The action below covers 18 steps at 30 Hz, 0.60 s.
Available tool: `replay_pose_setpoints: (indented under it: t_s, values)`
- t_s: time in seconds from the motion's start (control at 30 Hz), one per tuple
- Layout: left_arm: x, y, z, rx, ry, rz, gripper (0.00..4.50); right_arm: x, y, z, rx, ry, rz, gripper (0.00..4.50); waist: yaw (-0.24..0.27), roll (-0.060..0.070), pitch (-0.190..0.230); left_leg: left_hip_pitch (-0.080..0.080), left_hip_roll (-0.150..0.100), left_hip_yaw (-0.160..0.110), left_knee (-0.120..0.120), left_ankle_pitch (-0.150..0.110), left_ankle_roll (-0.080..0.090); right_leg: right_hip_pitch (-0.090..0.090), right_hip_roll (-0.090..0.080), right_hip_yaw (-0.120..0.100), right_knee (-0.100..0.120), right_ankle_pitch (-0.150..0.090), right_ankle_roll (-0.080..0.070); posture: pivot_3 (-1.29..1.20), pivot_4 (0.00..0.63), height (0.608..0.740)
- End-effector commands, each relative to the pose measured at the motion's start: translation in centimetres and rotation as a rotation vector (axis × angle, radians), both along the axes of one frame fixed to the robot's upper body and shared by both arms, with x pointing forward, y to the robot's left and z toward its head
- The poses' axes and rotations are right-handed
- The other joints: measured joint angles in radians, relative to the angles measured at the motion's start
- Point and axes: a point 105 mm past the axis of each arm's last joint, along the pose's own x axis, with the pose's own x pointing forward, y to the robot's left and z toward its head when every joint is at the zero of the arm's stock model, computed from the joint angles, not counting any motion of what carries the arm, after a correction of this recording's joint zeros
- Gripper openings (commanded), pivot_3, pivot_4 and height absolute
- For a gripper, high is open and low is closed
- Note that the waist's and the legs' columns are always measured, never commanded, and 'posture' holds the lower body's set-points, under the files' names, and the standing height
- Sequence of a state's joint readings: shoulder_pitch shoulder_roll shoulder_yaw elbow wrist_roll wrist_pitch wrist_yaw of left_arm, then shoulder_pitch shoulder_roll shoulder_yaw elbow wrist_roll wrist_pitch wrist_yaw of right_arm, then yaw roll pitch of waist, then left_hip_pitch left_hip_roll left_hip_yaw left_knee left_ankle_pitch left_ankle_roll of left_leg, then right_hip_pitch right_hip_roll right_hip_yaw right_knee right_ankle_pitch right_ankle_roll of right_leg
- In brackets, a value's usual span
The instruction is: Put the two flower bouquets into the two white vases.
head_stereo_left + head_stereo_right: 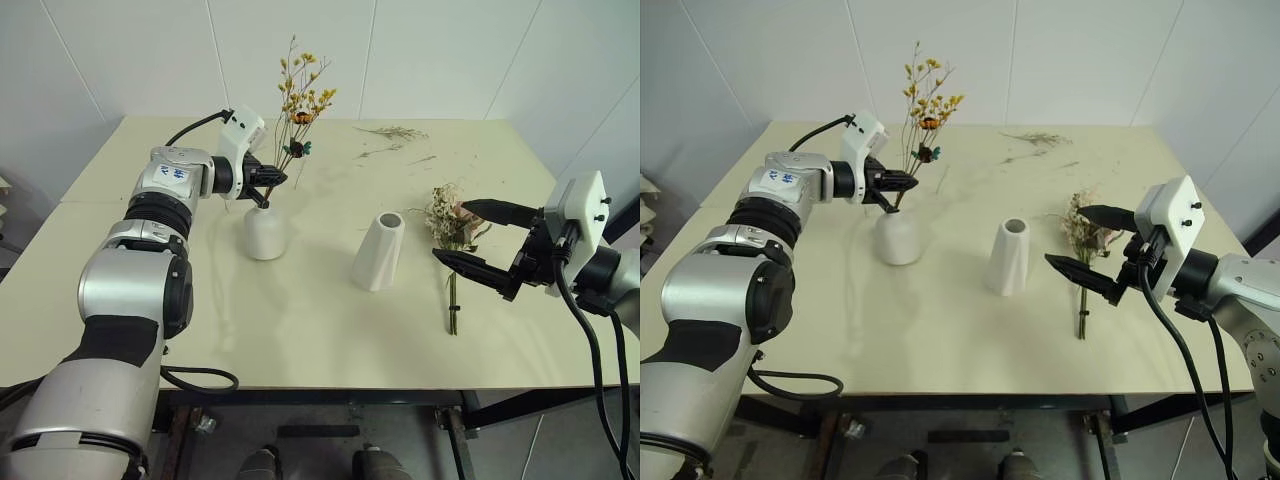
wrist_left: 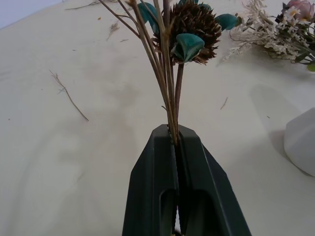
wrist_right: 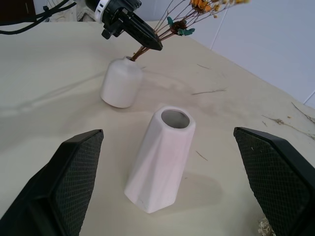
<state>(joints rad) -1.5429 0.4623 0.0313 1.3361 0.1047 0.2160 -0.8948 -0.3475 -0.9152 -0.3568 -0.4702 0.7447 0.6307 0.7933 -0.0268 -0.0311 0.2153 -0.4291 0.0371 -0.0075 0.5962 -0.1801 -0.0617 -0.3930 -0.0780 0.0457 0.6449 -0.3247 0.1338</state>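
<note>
One of two bouquets nearly placed: yellow-orange sprig (image 1: pixel 300 100) upright, stems in the neck of the round white vase (image 1: pixel 265 232), pinched just above it between the pressed-together jaws of the left gripper (image 1: pixel 272 180). Release likely due next. Tapered white vase (image 1: pixel 379 252) empty at table (image 1: pixel 300 340) centre. Just right of it, pale dried bunch with pink rose (image 1: pixel 449 225) lying flat; right gripper (image 1: pixel 482 240) beside it, jaws spread wide, empty. Next probably calls for lowering onto the stems and closing.
</note>
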Motion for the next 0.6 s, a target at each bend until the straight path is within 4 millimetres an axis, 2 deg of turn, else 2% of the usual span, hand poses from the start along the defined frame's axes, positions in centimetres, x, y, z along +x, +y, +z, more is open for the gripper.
replay_pose_setpoints:
  t_s: [0.03, 0.2, 0.6]
  values:
    - [-0.5, 0.2, 3.1, -0.011, -0.096, -0.033, 0.03, -0.6, 0.1, 1.1, -0.031, -0.057, 0.0, 4.5, 0.0, 0.0, 0.0, 0.0, 0.0, 0.0, 0.0, 0.0, 0.0, 0.0, 0.0, 0.0, 0.0, 0.0, 0.0, 0.0, 0.15, 0.74]
    - [-1.0, 0.7, 3.5, -0.062, -0.11, -0.074, 0.03, -0.6, 0.2, 1.0, -0.035, -0.053, 0.004, 4.5, 0.001, 0.0, 0.0, 0.0, 0.0, 0.0, 0.0, 0.0, 0.0, 0.0, 0.0, 0.0, 0.0, 0.0, 0.0, 0.0, 0.15, 0.74]
    - [-1.6, 2.2, 2.6, -0.138, -0.086, -0.095, 0.03, -0.4, 0.6, 0.1, -0.087, -0.027, 0.033, 4.5, 0.0, 0.0, 0.0, 0.0, 0.0, 0.0, 0.001, 0.0, 0.0, 0.0, 0.0, 0.0, 0.001, 0.0, 0.0, 0.0, 0.15, 0.74]
